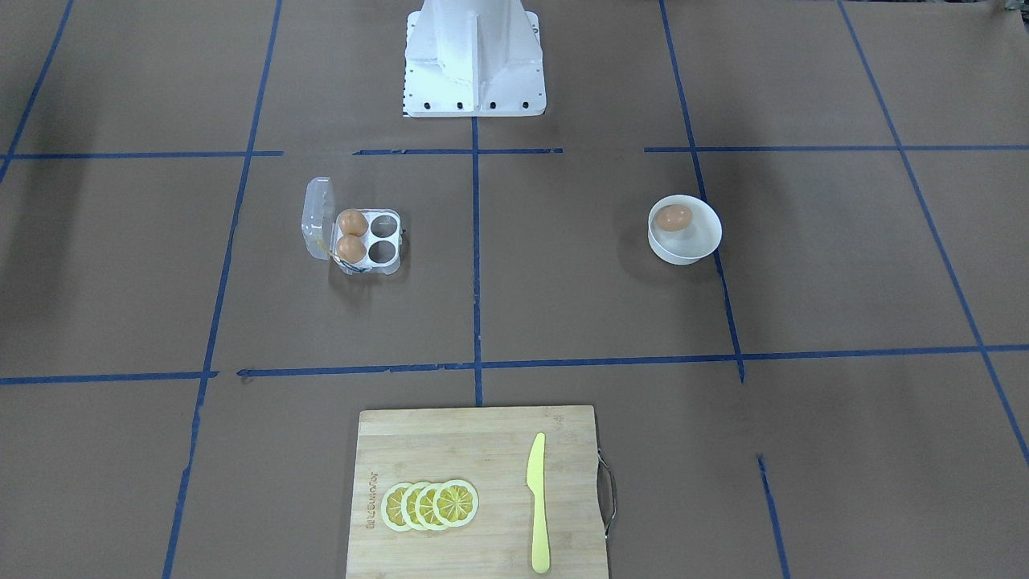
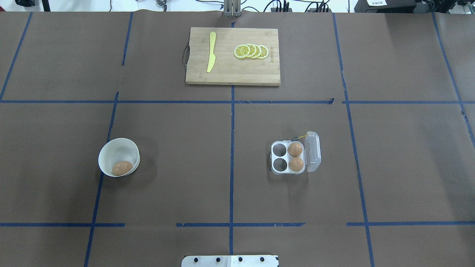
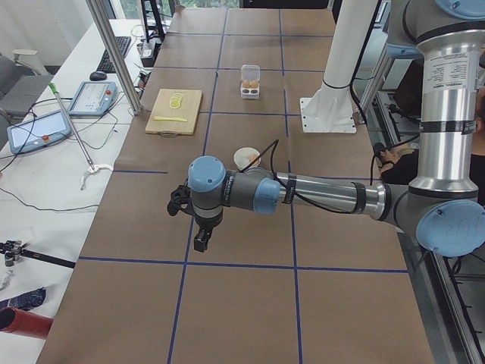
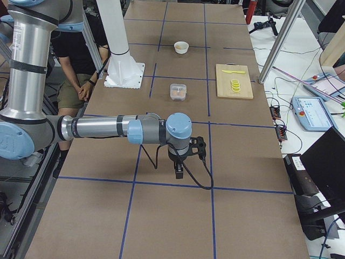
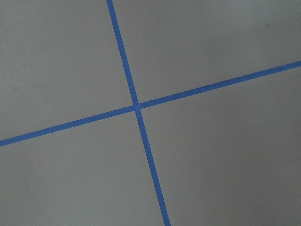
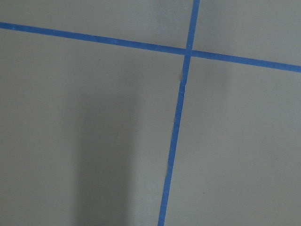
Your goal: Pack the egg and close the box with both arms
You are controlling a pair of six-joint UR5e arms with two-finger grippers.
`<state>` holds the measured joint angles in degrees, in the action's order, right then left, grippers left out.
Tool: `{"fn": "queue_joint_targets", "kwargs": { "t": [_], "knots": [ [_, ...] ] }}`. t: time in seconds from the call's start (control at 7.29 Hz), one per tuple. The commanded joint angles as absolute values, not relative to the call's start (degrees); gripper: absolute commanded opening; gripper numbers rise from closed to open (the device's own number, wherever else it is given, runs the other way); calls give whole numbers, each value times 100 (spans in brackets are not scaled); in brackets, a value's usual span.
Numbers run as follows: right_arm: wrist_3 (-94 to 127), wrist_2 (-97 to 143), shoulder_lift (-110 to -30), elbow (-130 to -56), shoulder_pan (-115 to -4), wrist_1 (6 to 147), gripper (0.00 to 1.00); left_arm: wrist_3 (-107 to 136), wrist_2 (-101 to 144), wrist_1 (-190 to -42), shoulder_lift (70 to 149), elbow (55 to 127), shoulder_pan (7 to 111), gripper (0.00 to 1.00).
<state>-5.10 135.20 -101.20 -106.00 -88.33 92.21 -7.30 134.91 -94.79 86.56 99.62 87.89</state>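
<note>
Egg [image 2: 122, 167] lies in the white bowl [image 2: 111, 146], well apart from the box [image 2: 288, 157], whose lid is open and two cells free. Whether left pincer [image 3: 200, 241] or right pincer [image 4: 179, 171] stands wide, we cannot tell. We advise a vertical, gentle grasp.

Small, smooth orange-brown egg [image 2: 122, 167], lying on its side in a white bowl [image 2: 118, 148] on the robot's left half of the table, well apart from the box. Clear plastic four-cell box [image 2: 288, 157] on the right half, open, with hinged lid [image 2: 313, 152] tipped up along its outer side and a bit of yellow string [image 2: 302, 135] at the far hinge corner. Two more eggs [image 2: 295, 149] in the cells beside the lid. Grey, blue-capped left arm [image 3: 326, 193] and right arm [image 4: 102, 128] stretched low at the table's ends, far from egg and box. Black left gripper [image 3: 200, 243] and right gripper [image 4: 179, 172] pointing down at the paper, jaw state not discernible.
</note>
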Motion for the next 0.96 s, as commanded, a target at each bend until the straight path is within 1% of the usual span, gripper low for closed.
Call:
{"fn": "queue_joint_targets", "kwargs": {
  "t": [0.0,0.82],
  "knots": [
    [-518,13544,-10125,-10565,-8833,9220,100,-729,13605,-9571,8613,9976,8789,100],
    [-510,13720,-10125,-10529,-8833,9202,100,-677,14106,-9861,8604,9941,8763,100]
  ]
}}
